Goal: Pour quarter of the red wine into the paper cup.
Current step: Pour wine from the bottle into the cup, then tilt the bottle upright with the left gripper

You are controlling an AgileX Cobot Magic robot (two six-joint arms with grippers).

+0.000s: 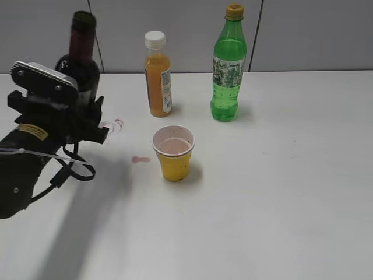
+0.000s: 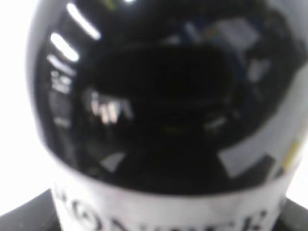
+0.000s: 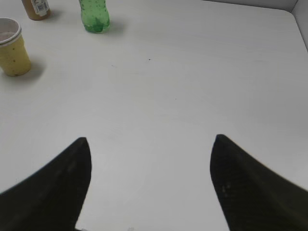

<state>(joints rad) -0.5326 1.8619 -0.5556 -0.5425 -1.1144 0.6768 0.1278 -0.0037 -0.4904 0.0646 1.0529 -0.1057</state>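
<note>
The left arm [image 1: 23,169] is matte black and bulky, topped near the wrist by a black plate with a pale grey edge, rounded corners and grey screw heads. A yellow label [image 1: 33,131] with small print (too fine to read) sits on the black housing. A black cable [image 1: 73,169] loops loose beneath it, beside a thin white tie. The right gripper [image 3: 149,144] shows two black, tapering, pointed fingers [image 3: 62,187], faintly speckled.
</note>
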